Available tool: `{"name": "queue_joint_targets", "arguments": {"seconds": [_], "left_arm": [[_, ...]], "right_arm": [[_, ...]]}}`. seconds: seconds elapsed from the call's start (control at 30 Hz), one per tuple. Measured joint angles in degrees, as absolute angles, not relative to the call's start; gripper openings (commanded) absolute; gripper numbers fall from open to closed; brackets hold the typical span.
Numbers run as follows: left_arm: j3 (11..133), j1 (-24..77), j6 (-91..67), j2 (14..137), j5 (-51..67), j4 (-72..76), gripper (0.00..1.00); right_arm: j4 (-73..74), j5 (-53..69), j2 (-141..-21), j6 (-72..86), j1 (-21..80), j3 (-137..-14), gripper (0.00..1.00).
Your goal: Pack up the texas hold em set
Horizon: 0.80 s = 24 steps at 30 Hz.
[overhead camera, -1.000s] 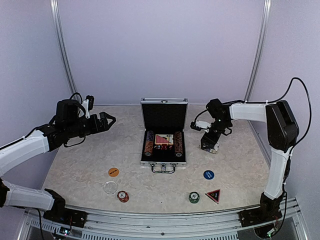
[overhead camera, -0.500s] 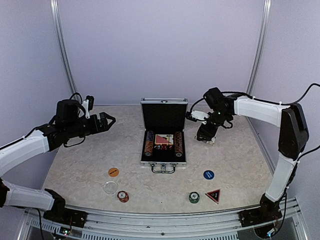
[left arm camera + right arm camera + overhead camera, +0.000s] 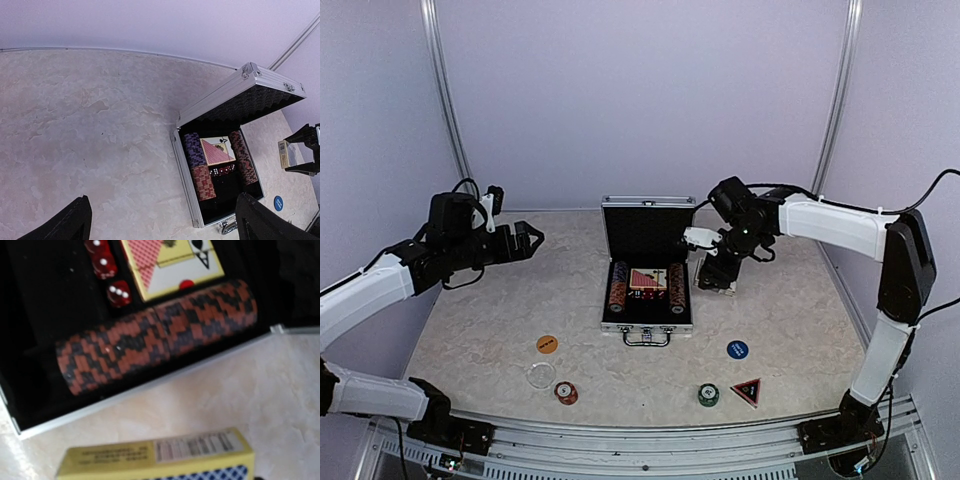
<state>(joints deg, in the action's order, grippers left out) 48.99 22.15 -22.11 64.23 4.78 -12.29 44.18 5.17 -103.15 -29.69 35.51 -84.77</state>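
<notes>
Top external view, left to right. Left gripper (image 3: pixel 532 240) hangs over the far-left of the table (image 3: pixel 470 320), jaws spread wide, nothing between them.

Front left, lying loose on the table: orange disc (image 3: pixel 547 344), clear disc (image 3: pixel 540 375), red chip stack (image 3: pixel 566 393) just beside the clear disc.

Centre: silver case (image 3: pixel 647 325) open, lid upright, handle (image 3: pixel 647 338) toward the arms. Inside, a chip row (image 3: pixel 617 285) runs along the left wall and another chip row (image 3: pixel 677 288) along the right. Red card deck (image 3: pixel 648 279) sits between them, with red dice (image 3: pixel 107 270) beside it.

Right gripper (image 3: pixel 713 275) sits just outside the case's right wall, clamped on the blue card deck (image 3: pixel 165 455). Right wrist view shows the deck over bare table, not over the case.

Front right: blue disc (image 3: pixel 737 349), green chip stack (image 3: pixel 708 395), red-black triangle marker (image 3: pixel 747 390) just beside the green stack.
</notes>
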Motion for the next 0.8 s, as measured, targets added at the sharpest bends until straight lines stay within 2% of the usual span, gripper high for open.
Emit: {"name": "queue_joint_targets", "arguments": {"seconds": [0.8], "left_arm": [[45.8, 19.0, -22.3, 64.0, 7.3, -10.1, 0.99]], "right_arm": [[40.6, 5.7, -106.9, -28.9, 43.7, -89.5, 0.37]]}}
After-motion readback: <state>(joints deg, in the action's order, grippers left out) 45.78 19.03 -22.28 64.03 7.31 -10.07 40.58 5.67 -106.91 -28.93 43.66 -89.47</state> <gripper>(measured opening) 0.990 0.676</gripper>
